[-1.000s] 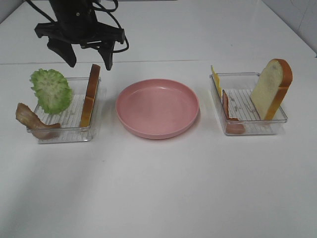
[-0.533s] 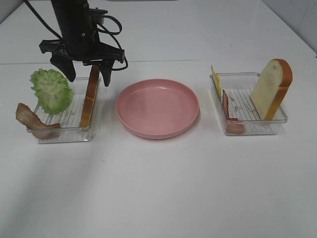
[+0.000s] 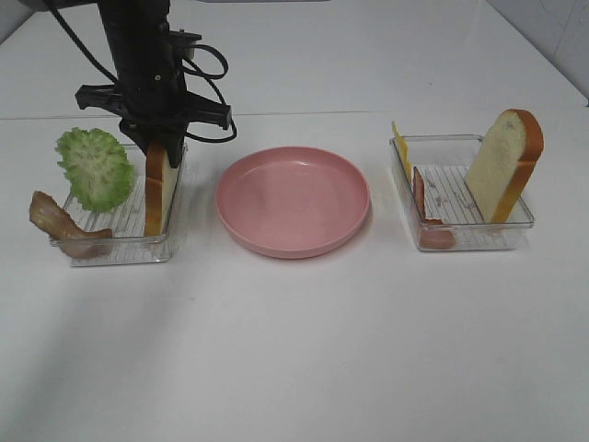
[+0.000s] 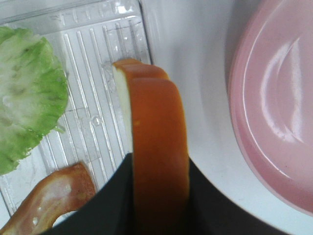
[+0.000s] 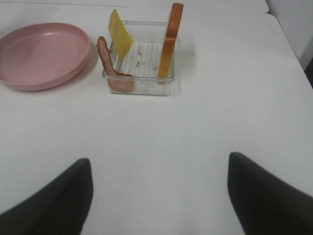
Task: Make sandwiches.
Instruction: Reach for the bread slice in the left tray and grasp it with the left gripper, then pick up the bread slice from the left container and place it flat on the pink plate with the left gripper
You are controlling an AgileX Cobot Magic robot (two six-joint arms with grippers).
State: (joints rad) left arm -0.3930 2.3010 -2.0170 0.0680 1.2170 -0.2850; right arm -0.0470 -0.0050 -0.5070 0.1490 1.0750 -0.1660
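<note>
My left gripper (image 3: 158, 138) has come down into the left clear tray (image 3: 120, 247) and is shut on the top edge of a bread slice (image 3: 160, 191) with orange-brown crust, which stands upright in the tray. In the left wrist view the crust (image 4: 159, 127) sits between my two black fingers, at the left gripper (image 4: 159, 166). Green lettuce (image 3: 95, 168) and a bacon strip (image 3: 57, 221) lean on the same tray. The right tray (image 3: 479, 238) holds a second bread slice (image 3: 503, 164), yellow cheese (image 3: 401, 147) and bacon (image 3: 425, 216). My right gripper (image 5: 159, 159) is open above bare table.
A round pink plate (image 3: 293, 198) with nothing on it lies between the two trays, close to the left tray's right wall. The right wrist view shows the right tray (image 5: 142, 89) and the plate (image 5: 41, 54) ahead.
My left gripper has come down from above the left tray onto the bread slice and closed on its top. The slice now stands straighter, away from the tray's wall.
</note>
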